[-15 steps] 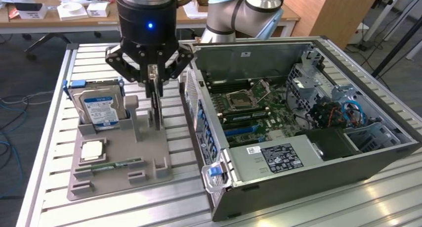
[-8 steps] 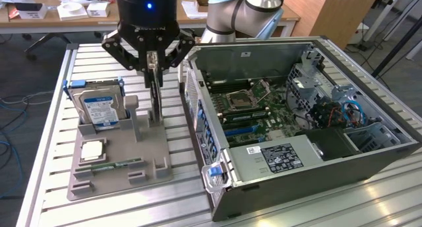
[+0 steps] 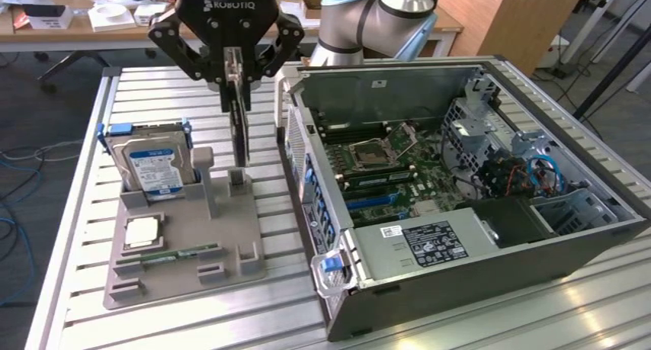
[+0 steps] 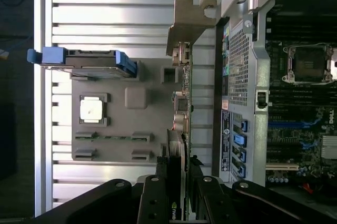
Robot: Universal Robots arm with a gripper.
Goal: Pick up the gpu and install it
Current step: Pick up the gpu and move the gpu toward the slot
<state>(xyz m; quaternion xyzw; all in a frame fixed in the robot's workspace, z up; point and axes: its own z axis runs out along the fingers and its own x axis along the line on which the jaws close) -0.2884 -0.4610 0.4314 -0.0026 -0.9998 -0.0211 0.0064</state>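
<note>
The gpu [image 3: 239, 136] is a thin dark card seen edge-on, hanging upright from my gripper [image 3: 236, 98]. The fingers [image 4: 159, 187] press on both faces of the card, so the gripper is shut on it. The card's lower end is right at the small slot post [image 3: 237, 181] of the grey holder [image 3: 229, 239]; I cannot tell whether it still touches. In the wrist view the gpu [image 4: 182, 103] runs away from the gripper [image 4: 178, 169] to its pale metal bracket [image 4: 192, 19]. The open computer case [image 3: 569, 239] lies just beside it, at the exterior view's right.
On the holder stand a silver hard drive [image 3: 152, 163] in a blue frame, a square processor chip [image 3: 142, 232] and a green memory stick [image 3: 183, 255]. The case's motherboard [image 3: 392, 167] faces up. The slatted metal table [image 3: 142, 91] ends close at the exterior view's left.
</note>
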